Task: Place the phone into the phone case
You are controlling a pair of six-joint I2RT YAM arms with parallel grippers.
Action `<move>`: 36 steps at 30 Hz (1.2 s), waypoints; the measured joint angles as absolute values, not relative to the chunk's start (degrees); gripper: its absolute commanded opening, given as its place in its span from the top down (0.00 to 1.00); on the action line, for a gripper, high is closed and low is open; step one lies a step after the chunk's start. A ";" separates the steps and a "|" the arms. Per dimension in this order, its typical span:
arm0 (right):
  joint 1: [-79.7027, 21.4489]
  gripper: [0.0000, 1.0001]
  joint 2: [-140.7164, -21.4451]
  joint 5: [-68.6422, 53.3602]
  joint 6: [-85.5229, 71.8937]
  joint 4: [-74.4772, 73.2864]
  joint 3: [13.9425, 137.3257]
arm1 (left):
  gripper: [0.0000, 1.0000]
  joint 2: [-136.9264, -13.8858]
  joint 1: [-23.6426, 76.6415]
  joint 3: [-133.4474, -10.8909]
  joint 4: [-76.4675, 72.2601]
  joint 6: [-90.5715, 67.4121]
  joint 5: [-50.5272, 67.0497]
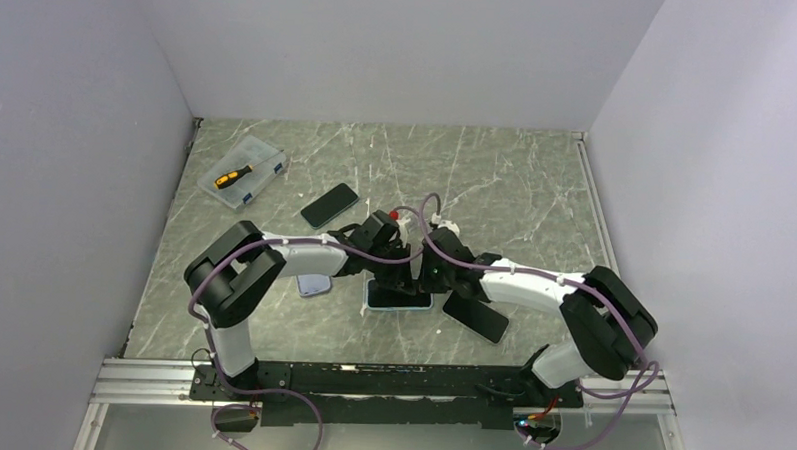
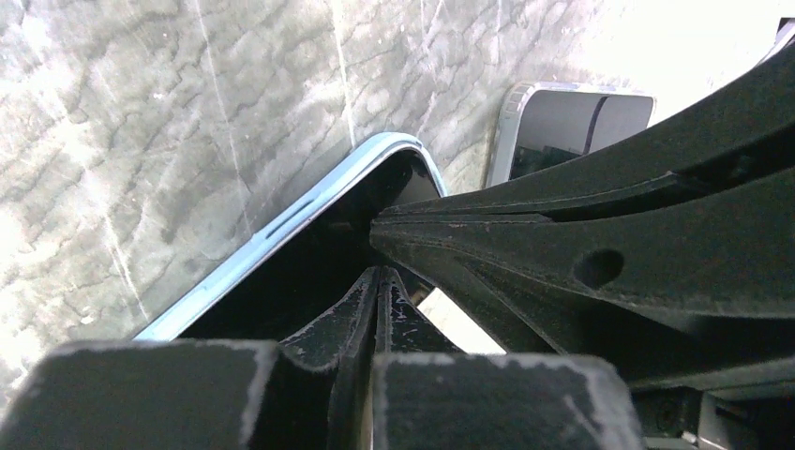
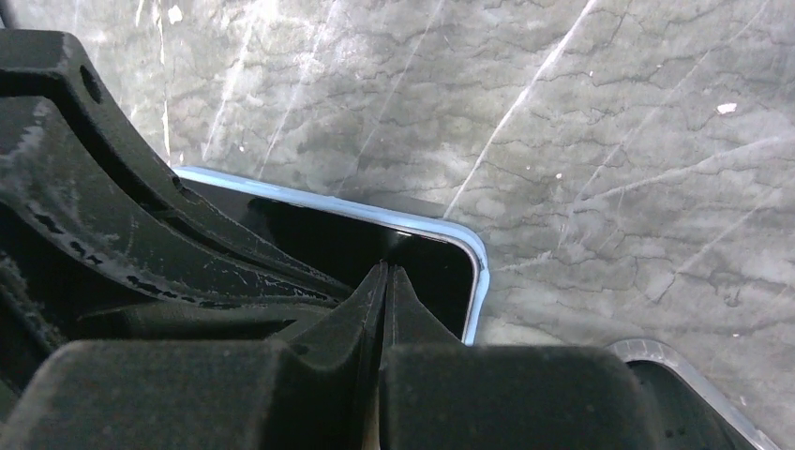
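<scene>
- While both arms (image 1: 304, 250) bend inward, your left gripper (image 2: 380, 272) points in from 9 o'clock, right gripper (image 3: 386, 267) from 3, jaws pressed together.
- Tips touch the phone (image 3: 309, 234), inside its case (image 2: 281, 225).

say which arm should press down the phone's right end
Right, probably: the right gripper, shut, sits over that end of the phone in the blue case; left gripper is further left.
</scene>
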State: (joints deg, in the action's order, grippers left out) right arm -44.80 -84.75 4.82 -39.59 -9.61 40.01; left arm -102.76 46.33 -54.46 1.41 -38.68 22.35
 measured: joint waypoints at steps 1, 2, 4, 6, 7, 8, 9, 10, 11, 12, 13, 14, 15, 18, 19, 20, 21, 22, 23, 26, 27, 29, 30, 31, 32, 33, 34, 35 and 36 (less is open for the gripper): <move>-44.58 1.00 -84.75 4.51 -40.21 -8.80 39.38 | 0.99 -102.94 46.33 -54.48 1.13 -38.70 22.26; -44.42 1.00 -84.77 4.36 -40.84 -8.01 38.79 | 1.00 -103.02 46.33 -54.48 0.91 -38.74 22.17; -44.29 1.00 -84.79 4.14 -41.95 -6.92 37.74 | 1.00 -103.26 46.35 -54.48 0.34 -38.81 21.80; -44.21 1.00 -84.73 4.10 -43.22 -5.65 36.51 | 1.00 -103.46 46.48 -54.43 -0.34 -38.87 21.52; -44.05 1.00 -84.68 4.10 -43.86 -5.10 36.03 | 1.00 -103.48 46.52 -54.37 -0.56 -39.00 21.47; -43.94 1.00 -84.53 4.12 -44.60 -4.56 35.64 | 1.00 -103.48 46.61 -54.24 -0.86 -39.22 21.26; -43.90 1.00 -84.23 4.27 -45.28 -4.25 35.27 | 1.00 -103.48 46.74 -54.11 -1.17 -39.48 20.97; -43.90 1.00 -83.81 4.54 -45.93 -4.03 34.92 | 1.00 -103.48 46.92 -53.93 -1.56 -39.75 20.69; -43.90 1.00 -83.24 4.86 -46.61 -3.95 34.57 | 1.00 -103.48 47.11 -53.78 -1.98 -39.92 20.45; -43.90 1.00 -82.78 5.30 -47.13 -3.97 34.33 | 1.00 -103.50 47.33 -53.60 -2.55 -40.10 20.18; -43.90 1.00 -82.37 5.78 -47.62 -3.99 34.20 | 1.00 -103.63 47.59 -53.47 -3.25 -40.21 20.01; -43.90 1.00 -82.13 6.24 -47.88 -4.14 34.13 | 1.00 -103.79 47.79 -53.30 -4.08 -40.38 19.97; -43.88 1.00 -81.89 6.87 -48.27 -4.54 34.11 | 1.00 -104.07 47.97 -53.15 -4.93 -40.71 20.03; -43.83 1.00 -80.84 8.36 -49.12 -5.65 33.56 | 1.00 -105.08 48.38 -52.42 -8.60 -41.76 20.56; -43.79 1.00 -80.47 8.67 -49.30 -5.69 33.12 | 1.00 -105.27 48.42 -52.21 -9.45 -42.02 20.78; -43.79 1.00 -80.01 8.80 -49.56 -5.67 32.64 | 1.00 -105.38 48.47 -51.94 -10.26 -42.37 20.84; -43.79 1.00 -79.66 8.84 -49.71 -5.63 32.23 | 1.00 -105.47 48.49 -51.68 -11.03 -42.72 20.93; -43.79 1.00 -79.24 8.84 -49.82 -5.32 31.46 | 1.00 -105.47 48.49 -51.42 -11.60 -42.87 21.08; -43.83 1.00 -78.98 8.84 -49.95 -4.99 31.05 | 1.00 -105.47 48.49 -51.20 -12.03 -43.00 21.10; -44.45 1.00 -78.67 9.39 -50.00 -4.54 30.61 | 1.00 -105.34 48.49 -50.41 -13.28 -43.22 21.08; -44.84 1.00 -78.63 9.96 -50.00 -4.56 30.57 | 1.00 -105.21 48.49 -50.13 -13.67 -43.27 21.06; -45.67 1.00 -78.28 10.68 -50.13 -4.45 30.15 | 1.00 -104.84 48.51 -49.21 -14.72 -43.46 21.02; -45.93 1.00 -78.00 10.68 -50.26 -4.40 29.89 | 1.00 -104.55 48.53 -48.45 -15.57 -43.79 20.73; -46.30 1.00 -77.58 10.63 -50.57 -4.40 29.47 | 1.00 -104.40 48.53 -48.12 -15.92 -43.92 20.67; -46.76 1.00 -77.12 10.59 -50.78 -4.38 29.10 | 1.00 -104.18 48.53 -47.55 -16.64 -44.14 20.51; -47.24 1.00 -76.71 10.59 -51.11 -4.43 28.80 | 1.00 -103.94 48.53 -46.87 -17.41 -44.36 20.32; -47.70 1.00 -76.25 10.57 -51.57 -4.49 28.45 | 1.00 -103.68 48.53 -46.30 -18.06 -44.49 20.12; -48.10 1.00 -76.05 10.57 -51.75 -4.51 28.36 | 1.00 -103.42 48.56 -45.74 -18.70 -44.73 19.90; -48.58 1.00 -75.66 10.55 -52.21 -4.64 28.10 | 1.00 -103.20 48.58 -45.21 -19.33 -44.84 19.68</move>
State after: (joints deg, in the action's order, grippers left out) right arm -48.58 -75.66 10.55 -52.21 -4.64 28.10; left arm -103.20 48.58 -45.21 -19.33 -44.84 19.68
